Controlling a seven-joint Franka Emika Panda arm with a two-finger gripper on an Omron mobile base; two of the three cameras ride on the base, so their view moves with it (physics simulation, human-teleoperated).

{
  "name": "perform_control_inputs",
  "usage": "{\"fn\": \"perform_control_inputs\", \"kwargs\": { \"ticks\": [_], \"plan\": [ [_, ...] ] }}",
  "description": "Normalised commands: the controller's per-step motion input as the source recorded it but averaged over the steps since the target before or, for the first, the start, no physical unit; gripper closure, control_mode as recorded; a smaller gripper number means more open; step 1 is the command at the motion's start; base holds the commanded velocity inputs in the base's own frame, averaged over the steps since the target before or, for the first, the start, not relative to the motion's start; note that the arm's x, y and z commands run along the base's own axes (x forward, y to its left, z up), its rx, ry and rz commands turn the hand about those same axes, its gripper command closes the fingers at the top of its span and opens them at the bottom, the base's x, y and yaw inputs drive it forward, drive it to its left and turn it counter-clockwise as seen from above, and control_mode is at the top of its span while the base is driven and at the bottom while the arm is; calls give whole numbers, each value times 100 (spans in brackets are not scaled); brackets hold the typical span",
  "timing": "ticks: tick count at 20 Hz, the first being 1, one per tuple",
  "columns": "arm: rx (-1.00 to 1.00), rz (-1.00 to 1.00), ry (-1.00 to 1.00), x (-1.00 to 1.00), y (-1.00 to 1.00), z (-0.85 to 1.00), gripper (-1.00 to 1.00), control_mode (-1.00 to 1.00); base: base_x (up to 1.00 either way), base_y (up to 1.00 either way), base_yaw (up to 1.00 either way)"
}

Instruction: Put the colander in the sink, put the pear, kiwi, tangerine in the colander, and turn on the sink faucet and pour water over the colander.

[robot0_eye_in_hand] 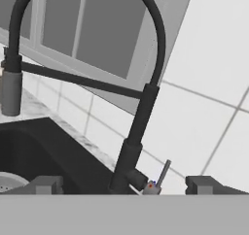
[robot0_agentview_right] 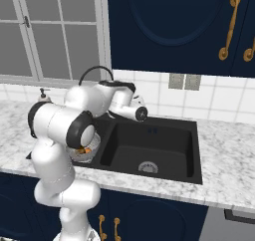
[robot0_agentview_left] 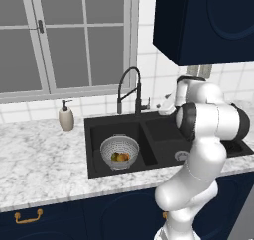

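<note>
A black double sink is set into a pale marble counter under a window. In the left basin of the sink sits the colander, a silver perforated bowl holding fruit; an orange patch, likely the tangerine, shows among them, though the pieces are too small to tell apart. At the back edge of the sink, between the two basins, rises the faucet, a thin black gooseneck with a high arch; no water runs from it. A cream soap bottle stands on the counter left of the sink. The faucet looks rigid and fixed, so it should not give or tip; the part to work is the small thin metal lever sticking up at the right side of its base. That lever seems slim, smooth and light to move, so a nudge with one finger from the side would probably suit better than a pinch. The white arm reaches forward over the right basin of the sink, its hand level and pointed at the faucet base. The gripper is spread wide and holds nothing, with the lever just ahead between its two fingertips.
</note>
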Motion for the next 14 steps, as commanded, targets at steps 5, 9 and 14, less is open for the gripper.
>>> {"fn": "perform_control_inputs", "kwargs": {
  "ticks": [5,9,14],
  "plan": [
    [6,0,0,48,0,-21,-100,-100,0,0,0],
    [8,0,0,47,0,-22,-100,-100,0,0,0],
    [5,0,0,45,0,-22,-100,-100,0,0,0]
  ]
}}
